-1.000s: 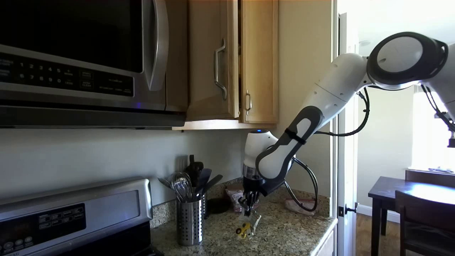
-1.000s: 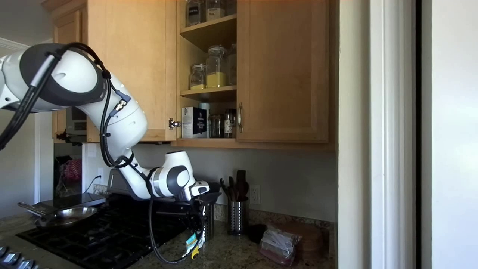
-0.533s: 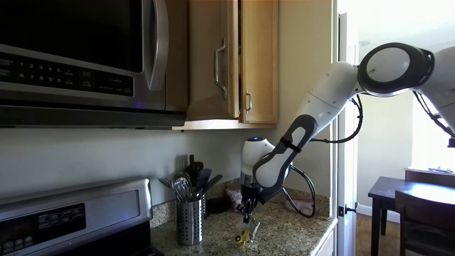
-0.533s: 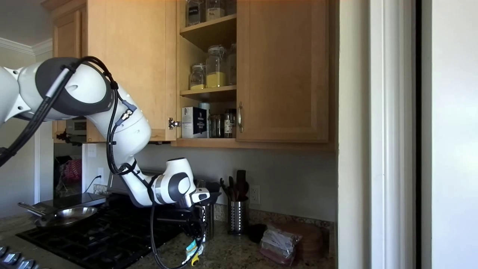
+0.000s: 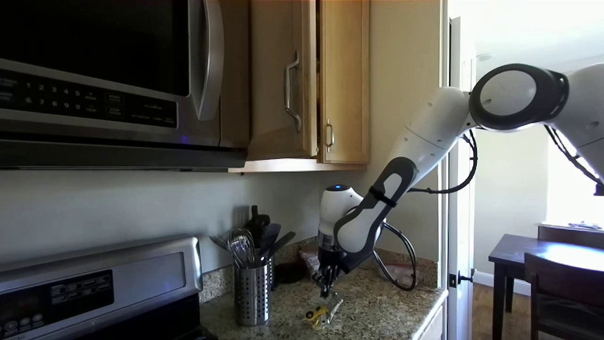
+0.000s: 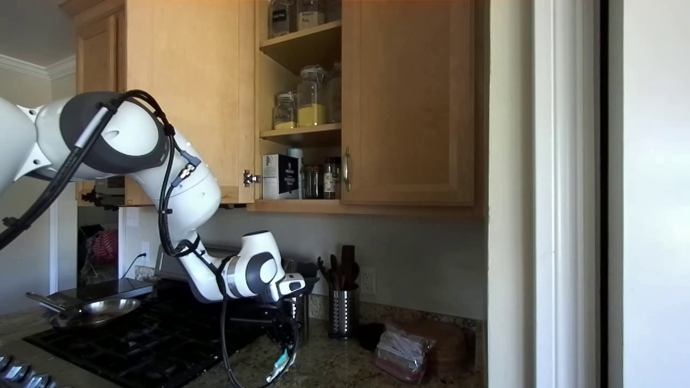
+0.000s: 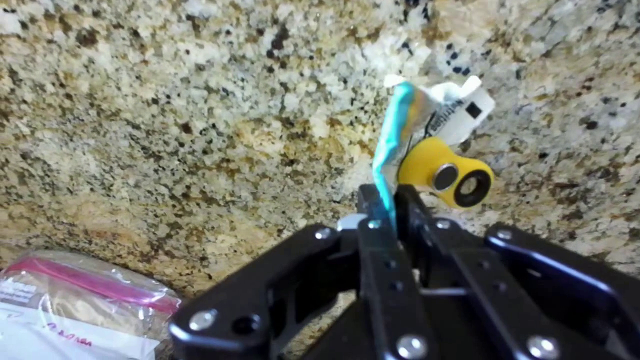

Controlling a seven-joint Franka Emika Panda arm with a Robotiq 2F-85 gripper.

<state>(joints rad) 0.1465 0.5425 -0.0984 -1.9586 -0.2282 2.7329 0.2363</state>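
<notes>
Hand [image 7: 389, 197] pinching a small packet [image 7: 420, 117] by its teal edge

The jaws stand almost together, the packet's edge caught between them. The packet is crumpled, white with dark print, and tilted; whether it touches the speckled worktop [image 7: 225, 150] below is unclear. A yellow piece [image 7: 431, 165] with round discs appears against it; well apart lies a clear zip bag [image 7: 85, 305].

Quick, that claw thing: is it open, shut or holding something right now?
Gripper: closed, pinching one end of a crumpled turquoise-and-white wrapper.
</notes>
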